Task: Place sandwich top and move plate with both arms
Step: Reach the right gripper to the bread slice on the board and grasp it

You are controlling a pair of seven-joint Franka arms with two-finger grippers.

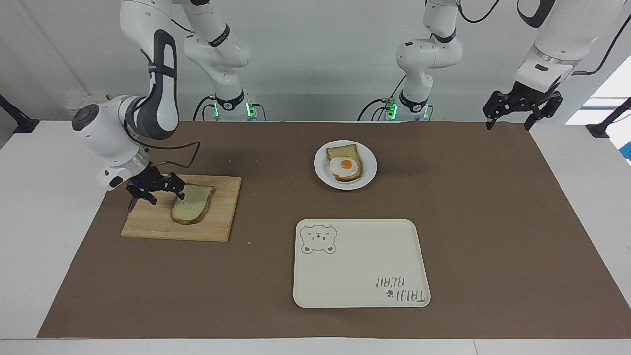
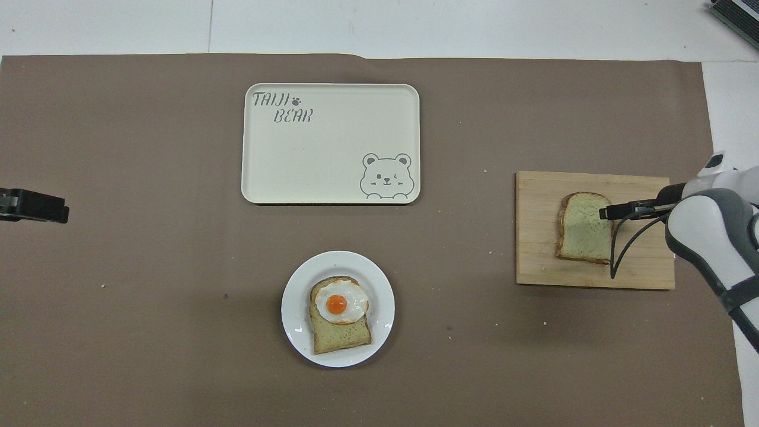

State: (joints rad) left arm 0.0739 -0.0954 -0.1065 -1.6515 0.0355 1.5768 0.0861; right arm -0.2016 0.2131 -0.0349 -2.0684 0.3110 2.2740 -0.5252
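Right gripper [image 1: 164, 190] low at the sandwich top [image 1: 193, 211] — contact unclear.

Two white jointed arms with rounded casings — the right arm [image 1: 148, 64] shows a dark grey band along one link and a grey end cap, with a thin black cable looping off its wrist. Each ends in a black two-finger gripper. Green lights glow at both bases [image 1: 246, 107], ringed in black.

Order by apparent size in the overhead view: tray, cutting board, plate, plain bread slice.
1. tray
2. cutting board
3. plate
4. plain bread slice

All lie flat on the table, so the order is sure.
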